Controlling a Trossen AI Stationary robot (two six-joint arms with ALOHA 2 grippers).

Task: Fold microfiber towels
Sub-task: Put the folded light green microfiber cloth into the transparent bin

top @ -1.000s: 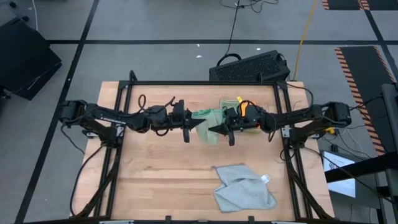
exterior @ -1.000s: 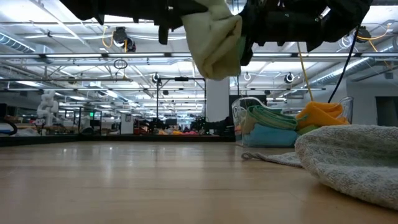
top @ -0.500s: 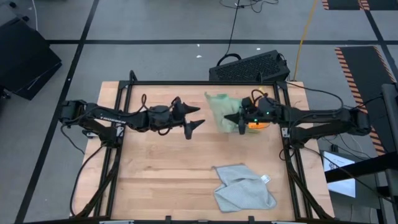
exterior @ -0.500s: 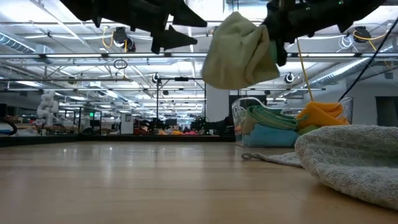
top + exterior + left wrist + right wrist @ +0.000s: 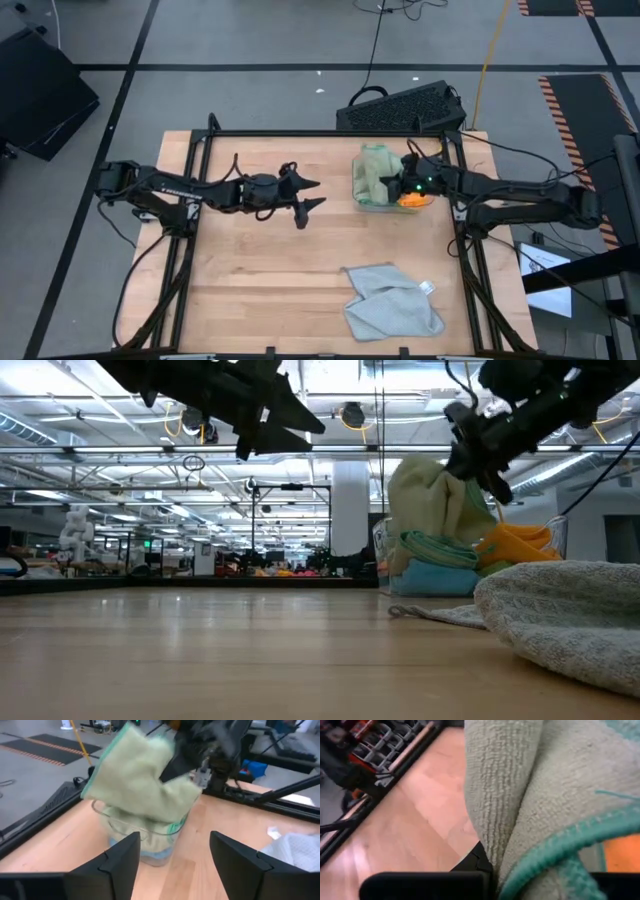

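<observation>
No readable writing or brand mark can be made out on any object. A pale sage green towel [image 5: 373,172] is gripped by the right gripper [image 5: 392,185] and held bunched over the clear plastic tray [image 5: 372,204] at the far right of the wooden table [image 5: 250,270]. In the low view the same towel [image 5: 428,498] hangs just above the cloths already stacked in the tray: a green-edged towel [image 5: 437,548], a blue towel [image 5: 430,580] beneath it, and an orange towel [image 5: 517,544] beside them. The left gripper [image 5: 308,193] is held above the middle of the table, well apart from the tray, with its fingers [image 5: 119,855] spread and nothing between them. A light grey towel [image 5: 391,302] lies rumpled near the front edge, with a small white tag [image 5: 427,288] at its corner. A bulky black case [image 5: 403,106] rests on the floor beyond the table.
</observation>
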